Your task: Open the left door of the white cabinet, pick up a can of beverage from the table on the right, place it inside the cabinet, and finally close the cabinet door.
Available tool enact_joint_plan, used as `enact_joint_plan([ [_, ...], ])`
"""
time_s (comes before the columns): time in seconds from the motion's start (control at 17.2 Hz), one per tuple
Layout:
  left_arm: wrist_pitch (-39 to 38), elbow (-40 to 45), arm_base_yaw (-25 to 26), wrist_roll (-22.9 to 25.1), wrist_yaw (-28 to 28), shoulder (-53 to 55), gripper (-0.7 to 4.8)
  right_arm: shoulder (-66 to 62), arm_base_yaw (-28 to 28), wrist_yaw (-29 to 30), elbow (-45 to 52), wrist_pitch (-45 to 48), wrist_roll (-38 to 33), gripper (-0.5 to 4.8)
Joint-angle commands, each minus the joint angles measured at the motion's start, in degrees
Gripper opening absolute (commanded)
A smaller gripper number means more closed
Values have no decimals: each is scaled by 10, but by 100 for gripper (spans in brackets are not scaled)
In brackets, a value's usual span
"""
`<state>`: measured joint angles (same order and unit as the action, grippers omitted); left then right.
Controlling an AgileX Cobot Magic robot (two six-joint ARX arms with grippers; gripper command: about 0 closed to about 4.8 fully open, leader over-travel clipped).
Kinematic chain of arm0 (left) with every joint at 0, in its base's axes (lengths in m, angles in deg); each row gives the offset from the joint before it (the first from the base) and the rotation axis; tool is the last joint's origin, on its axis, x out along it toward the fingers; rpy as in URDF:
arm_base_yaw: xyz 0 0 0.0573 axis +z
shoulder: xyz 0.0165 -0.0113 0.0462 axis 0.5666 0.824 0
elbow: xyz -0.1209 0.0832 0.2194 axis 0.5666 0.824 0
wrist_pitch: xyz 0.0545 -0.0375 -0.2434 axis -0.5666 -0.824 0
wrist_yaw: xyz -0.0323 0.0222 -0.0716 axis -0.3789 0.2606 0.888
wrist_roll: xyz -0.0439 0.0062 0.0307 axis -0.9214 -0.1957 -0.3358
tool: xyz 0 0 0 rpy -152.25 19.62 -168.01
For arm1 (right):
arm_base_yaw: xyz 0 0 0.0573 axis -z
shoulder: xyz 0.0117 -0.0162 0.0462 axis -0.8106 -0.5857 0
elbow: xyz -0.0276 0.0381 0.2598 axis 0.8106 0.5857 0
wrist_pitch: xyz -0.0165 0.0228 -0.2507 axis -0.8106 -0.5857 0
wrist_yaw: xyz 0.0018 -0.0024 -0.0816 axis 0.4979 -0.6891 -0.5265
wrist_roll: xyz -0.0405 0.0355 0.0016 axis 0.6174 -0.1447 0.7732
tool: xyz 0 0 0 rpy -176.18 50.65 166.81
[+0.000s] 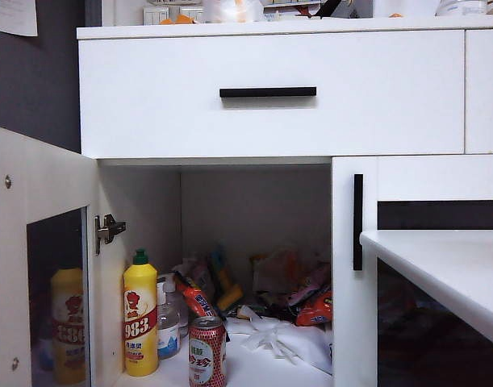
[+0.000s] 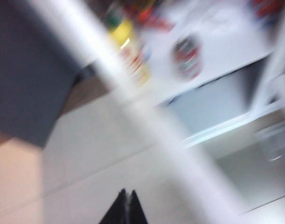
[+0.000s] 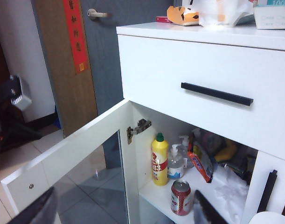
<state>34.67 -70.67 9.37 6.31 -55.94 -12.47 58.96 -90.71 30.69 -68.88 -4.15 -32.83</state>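
We see the white cabinet (image 1: 270,97) with its left door (image 1: 36,266) swung fully open, hinged at the left wall of the compartment. Inside the open compartment, the can of beverage (image 1: 207,351) stands upright at the front of the shelf, at about 6 o'clock in the exterior view. A yellow bottle (image 1: 140,316) with a green cap stands just beside it at its 9 o'clock, with a small clear pump bottle (image 1: 168,322) between and behind them. Snack packets (image 1: 298,294) and a white plastic bag (image 1: 282,337) fill the rear and right of the shelf. The table (image 1: 440,270) edge enters at 4 o'clock, in front of the right door.

In the left wrist view, which is heavily blurred, the left gripper (image 2: 126,210) shows its two dark fingertips pressed together, clenched on nothing, above the pale floor outside the cabinet.

In the right wrist view, the right gripper (image 3: 123,210) stands released, its dark fingers (image 3: 39,210) spread wide and empty, facing the open compartment and the can (image 3: 181,198).
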Motion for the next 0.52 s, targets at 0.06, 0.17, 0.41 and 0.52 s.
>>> enact_joint_plan([
  [0.06, 23, -2, -1, 0, 43, 12, -6, 0, 0, 0, -3, 10, -3, 366],
  [0.17, 17, -2, -1, -6, 42, 23, -6, 1, 0, 0, -3, 10, -2, 366],
  [0.41, 22, -3, -1, -15, 49, 52, -6, 3, 0, -1, -3, 10, -2, 366],
  [0.52, 30, -3, -1, -15, 87, 73, -6, 3, 0, -1, -3, 10, -2, 366],
])
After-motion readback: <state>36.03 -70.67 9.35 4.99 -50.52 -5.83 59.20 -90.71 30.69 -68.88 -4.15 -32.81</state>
